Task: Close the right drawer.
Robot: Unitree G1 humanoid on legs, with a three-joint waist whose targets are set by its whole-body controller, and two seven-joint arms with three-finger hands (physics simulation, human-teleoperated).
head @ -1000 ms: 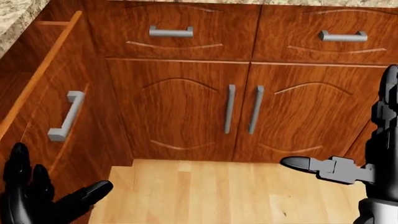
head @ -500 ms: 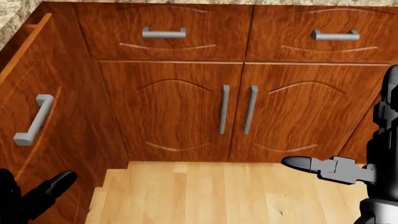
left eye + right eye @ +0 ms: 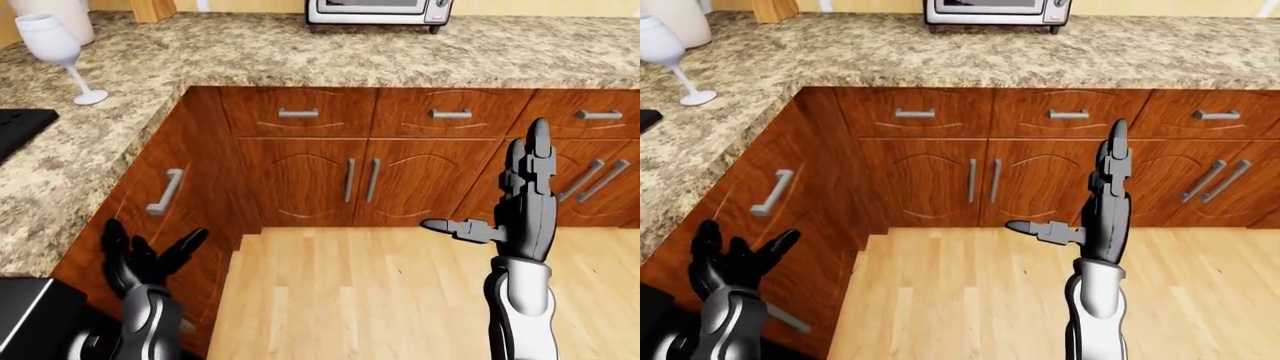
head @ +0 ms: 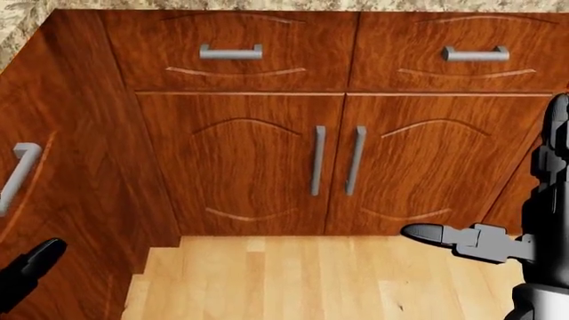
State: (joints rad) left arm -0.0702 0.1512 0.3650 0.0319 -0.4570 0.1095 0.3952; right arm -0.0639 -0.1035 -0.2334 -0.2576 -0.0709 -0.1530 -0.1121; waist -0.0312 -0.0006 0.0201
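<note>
1. Pressing on the side run of cabinets at the left of the left-eye view, my left hand [image 3: 140, 259] has its fingers spread wide and grips nothing; its fingertips look to be against the wood below the drawer handle [image 3: 166, 192], though I cannot tell for certain that they touch.
2. I judge the right drawer [image 3: 165, 176] to be the one carrying that handle, and its face now looks nearly flush with the cabinet around it. I cannot see any gap under the granite counter [image 3: 120, 120], so the task seems almost or fully done.
3. My right hand [image 3: 520, 202] stands upright over the wooden floor [image 3: 360, 292], fingers straight, thumb pointing to the view's left, empty and well clear of the cabinet doors [image 3: 360, 180].
4. Risk one: the drawer may stop just short of seated. My push sits low on the face, not at the handle, so the front could cock instead of running true.
5. Risk two: my spread fingers could slide along the smooth wood and snag on the handle, tugging the drawer outward as I draw off.
6. Risk three: the wine glass [image 3: 55, 52] stands near the counter edge above; a hard shove could jolt it.
</note>
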